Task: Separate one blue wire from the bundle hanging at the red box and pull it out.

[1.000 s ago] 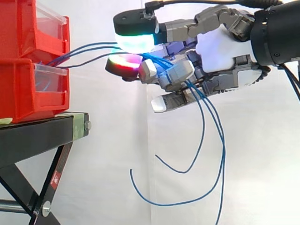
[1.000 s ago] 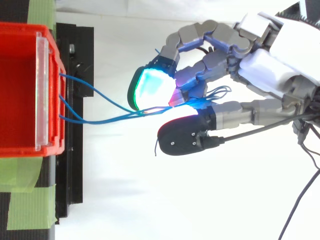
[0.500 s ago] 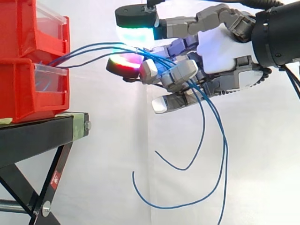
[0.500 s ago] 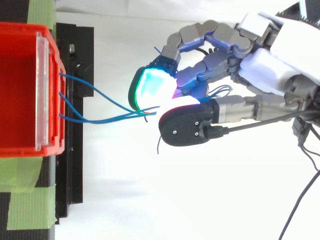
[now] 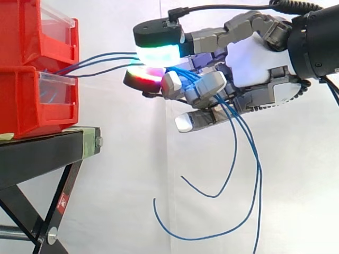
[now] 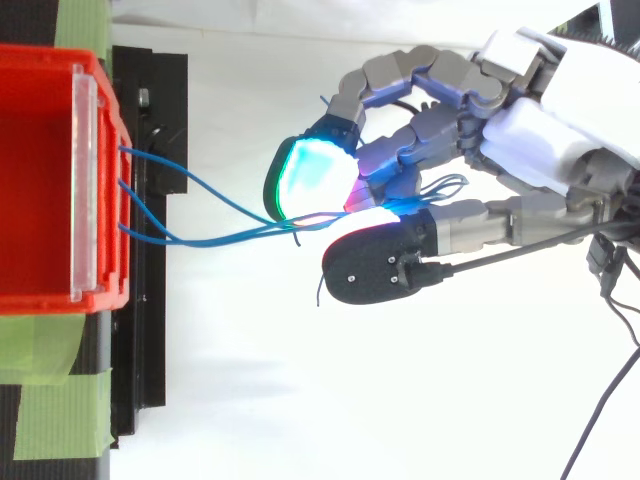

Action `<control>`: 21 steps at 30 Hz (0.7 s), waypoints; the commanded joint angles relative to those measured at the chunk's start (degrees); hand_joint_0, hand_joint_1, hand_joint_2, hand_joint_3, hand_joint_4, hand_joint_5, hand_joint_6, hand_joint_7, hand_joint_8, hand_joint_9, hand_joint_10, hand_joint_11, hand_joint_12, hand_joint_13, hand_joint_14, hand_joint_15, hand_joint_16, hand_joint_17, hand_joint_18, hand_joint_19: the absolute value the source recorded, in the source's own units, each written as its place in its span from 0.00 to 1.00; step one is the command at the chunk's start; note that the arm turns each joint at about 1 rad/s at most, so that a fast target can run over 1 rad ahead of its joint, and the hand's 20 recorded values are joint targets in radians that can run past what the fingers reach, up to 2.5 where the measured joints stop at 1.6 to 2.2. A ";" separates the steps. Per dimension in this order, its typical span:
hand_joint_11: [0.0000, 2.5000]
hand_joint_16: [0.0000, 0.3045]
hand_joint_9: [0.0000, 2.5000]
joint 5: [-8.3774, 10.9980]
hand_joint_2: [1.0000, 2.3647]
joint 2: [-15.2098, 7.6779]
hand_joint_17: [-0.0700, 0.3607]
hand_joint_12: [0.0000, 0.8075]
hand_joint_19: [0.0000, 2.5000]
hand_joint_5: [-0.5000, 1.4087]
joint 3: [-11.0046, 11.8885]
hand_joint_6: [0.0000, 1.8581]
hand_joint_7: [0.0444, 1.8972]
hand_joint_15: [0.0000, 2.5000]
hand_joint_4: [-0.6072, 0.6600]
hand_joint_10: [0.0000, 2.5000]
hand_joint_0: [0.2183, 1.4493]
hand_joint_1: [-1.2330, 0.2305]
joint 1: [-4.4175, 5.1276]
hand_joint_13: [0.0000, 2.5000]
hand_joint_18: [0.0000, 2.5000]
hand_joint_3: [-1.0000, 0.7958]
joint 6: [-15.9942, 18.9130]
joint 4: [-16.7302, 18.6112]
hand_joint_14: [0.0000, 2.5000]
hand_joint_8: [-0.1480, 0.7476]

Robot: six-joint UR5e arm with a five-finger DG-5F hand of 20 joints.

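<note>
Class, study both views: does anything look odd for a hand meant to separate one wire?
Yes. The hand pinches several blue wires together, not one: three strands run from the red bin into its grip, and loose ends dangle below it. Nothing looks damaged.

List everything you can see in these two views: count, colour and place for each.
red bins: two, red, stacked on the stand.
clear front plates: two, clear, one per bin.
black stand: one, black, under the bins.
green tape: at least three patches, green, on the stand.
blue wires: three, blue, from the bins' front through the hand, ends hanging.
white curtain: one, white, behind everything.
hand: one, grey and white, fingers curled round the blue wires.
arm: one, black, from the right.
</note>
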 commanded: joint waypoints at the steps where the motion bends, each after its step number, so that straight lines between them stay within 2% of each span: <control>1: 0.59 0.18 0.35 0.00 0.01 0.00 0.44 0.53 0.25 0.14 0.05 0.51 0.45 0.60 0.62 0.00 0.43 0.19 0.00 0.34 0.32 0.40 0.11 -0.02 0.39 0.53; 7: 0.59 0.18 0.33 0.00 0.01 0.00 0.44 0.53 0.24 0.14 0.05 0.51 0.45 0.60 0.61 0.00 0.44 0.19 0.00 0.32 0.32 0.42 0.11 -0.02 0.38 0.52; 9: 0.59 0.18 0.33 0.00 0.01 0.00 0.45 0.53 0.25 0.14 0.05 0.51 0.45 0.61 0.62 0.00 0.38 0.19 0.00 0.32 0.31 0.38 0.11 -0.02 0.37 0.53; 14: 0.60 0.18 0.33 0.00 0.00 0.00 0.45 0.53 0.26 0.13 0.05 0.51 0.46 0.60 0.63 0.00 0.32 0.22 0.00 0.32 0.31 0.31 0.11 0.07 0.38 0.53; 21: 0.59 0.18 0.34 0.00 0.00 0.00 0.45 0.53 0.26 0.14 0.05 0.51 0.45 0.60 0.63 0.00 0.31 0.22 0.00 0.32 0.30 0.29 0.11 -0.02 0.39 0.53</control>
